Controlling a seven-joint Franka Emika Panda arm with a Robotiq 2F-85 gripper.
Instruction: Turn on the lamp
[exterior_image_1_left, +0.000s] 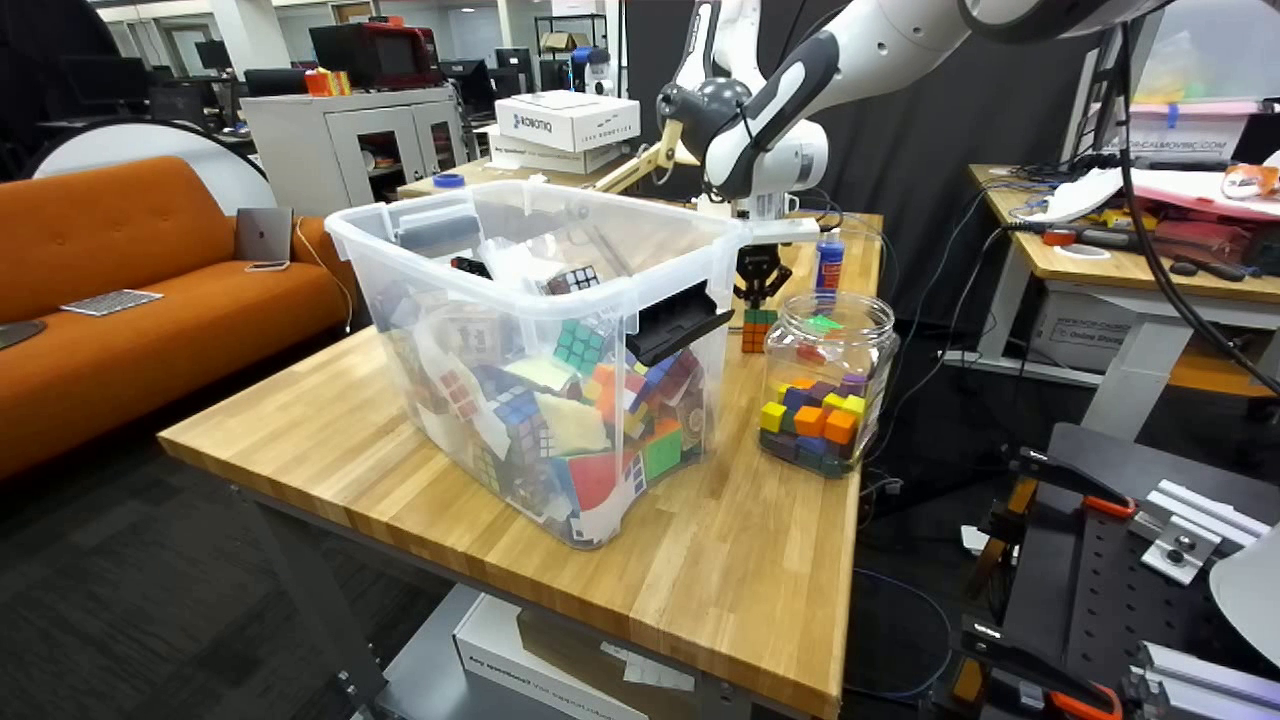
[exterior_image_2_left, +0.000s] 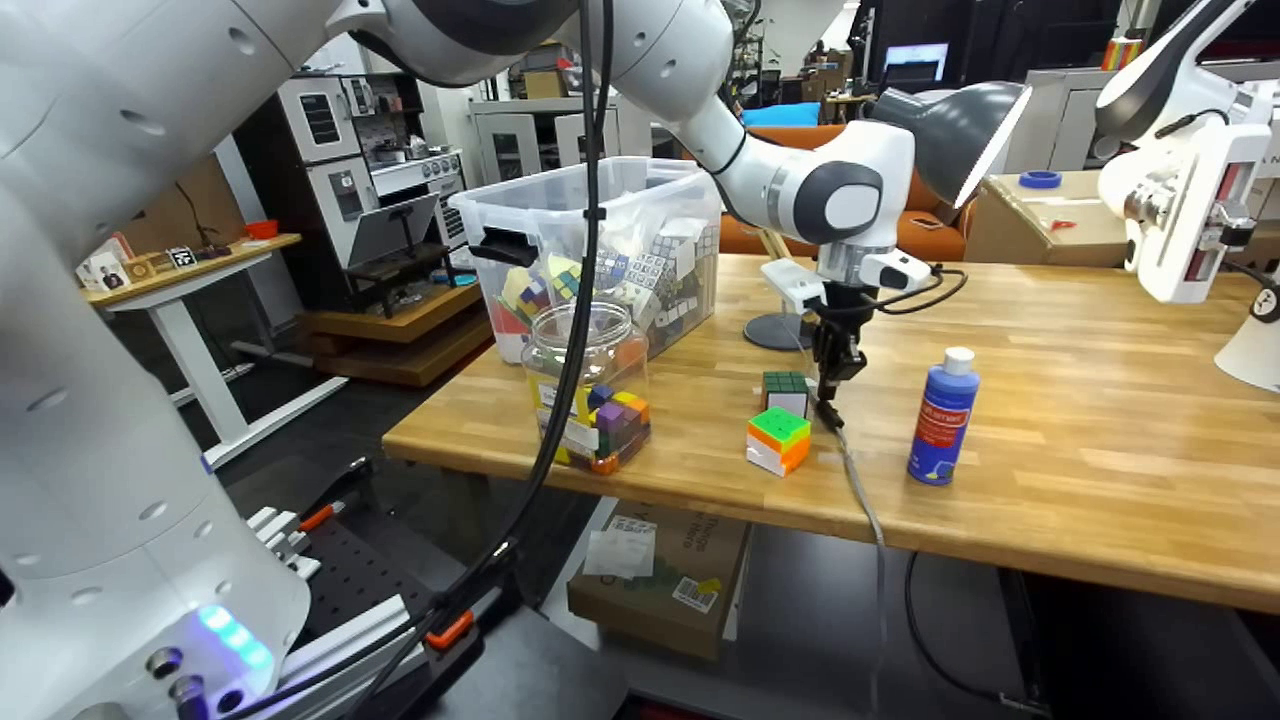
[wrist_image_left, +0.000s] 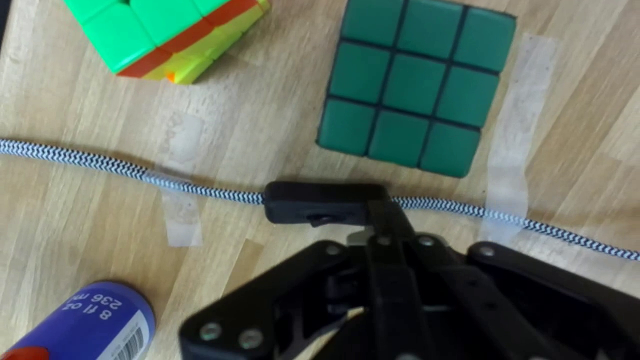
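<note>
Wrist view: switch (wrist_image_left: 320, 201) partly hidden

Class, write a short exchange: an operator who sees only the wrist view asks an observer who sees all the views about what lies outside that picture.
Operator: My wrist view shows the switch on its cord, but no lamp. Where is it?
Observer: In an exterior view the lamp shows partly behind the arm.
Operator: And where does the cord go once it leaves my picture on the left?
Observer: In an exterior view it drops over the edge of the table and hangs down.
</note>
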